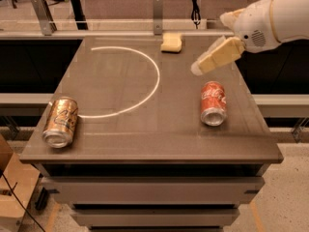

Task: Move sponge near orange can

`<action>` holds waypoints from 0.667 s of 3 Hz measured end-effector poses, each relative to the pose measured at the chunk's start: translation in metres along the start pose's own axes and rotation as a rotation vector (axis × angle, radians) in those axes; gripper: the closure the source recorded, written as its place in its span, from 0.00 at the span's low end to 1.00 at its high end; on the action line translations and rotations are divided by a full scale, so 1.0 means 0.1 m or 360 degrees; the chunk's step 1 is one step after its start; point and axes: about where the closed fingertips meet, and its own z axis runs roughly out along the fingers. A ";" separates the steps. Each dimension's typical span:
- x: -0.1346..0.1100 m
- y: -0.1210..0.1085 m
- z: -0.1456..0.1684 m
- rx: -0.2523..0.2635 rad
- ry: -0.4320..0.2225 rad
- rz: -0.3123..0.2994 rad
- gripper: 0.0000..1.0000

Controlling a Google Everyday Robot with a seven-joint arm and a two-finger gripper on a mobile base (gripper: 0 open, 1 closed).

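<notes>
The sponge [172,42], a small pale yellow foam block, lies at the far edge of the table, near the middle. The orange can [61,121] lies on its side at the front left corner. My gripper [199,67] hangs above the table's right side, its pale wedge-shaped fingers pointing down and left. It is right of and nearer than the sponge, apart from it, and holds nothing that I can see.
A red can [213,103] with white script lies on its side at the right, just below the gripper. A white arc [145,88] is drawn on the dark table top [145,139]. Rails and posts run behind the table.
</notes>
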 end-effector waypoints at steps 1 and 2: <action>0.00 -0.31 0.31 0.0052 -0.0168 0.0105 0.00; 0.08 -0.58 0.59 0.0127 -0.0270 0.0232 0.00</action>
